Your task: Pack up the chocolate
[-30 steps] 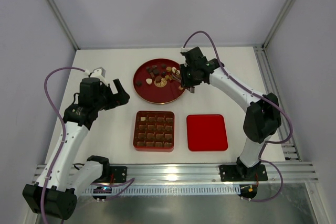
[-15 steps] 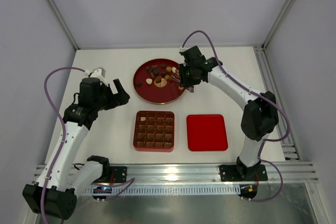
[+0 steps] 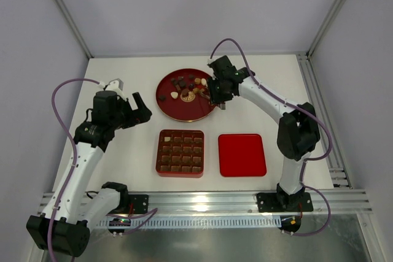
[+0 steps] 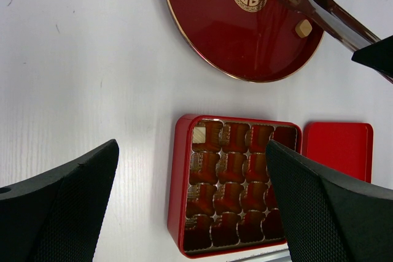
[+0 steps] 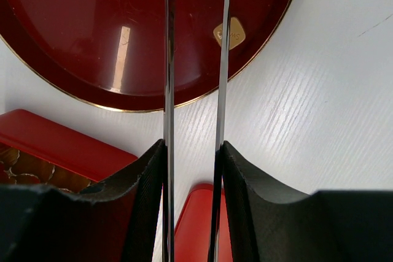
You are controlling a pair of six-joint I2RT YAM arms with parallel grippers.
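White tabletop [image 3: 116, 78]; from above, the right gripper [image 3: 216, 93] reaches over the plate [image 3: 184, 112], where loose chocolate [image 3: 184, 81] lies. The left gripper [image 3: 136, 110] hangs wide open, clear of the work.

Left wrist: tongs [image 4: 331, 19] poised over the pieces, box [image 4: 177, 188] seemingly part-filled, lid [image 4: 341, 145] alongside.

Right wrist: pads [image 5: 147, 200] squeeze the tongs' blades, which suits such tiny pieces; the tips are out of frame.

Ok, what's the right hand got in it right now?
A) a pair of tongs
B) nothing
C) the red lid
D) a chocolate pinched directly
A: the right hand is closed on the two metal arms of the tongs, whose tips reach out over the plate.
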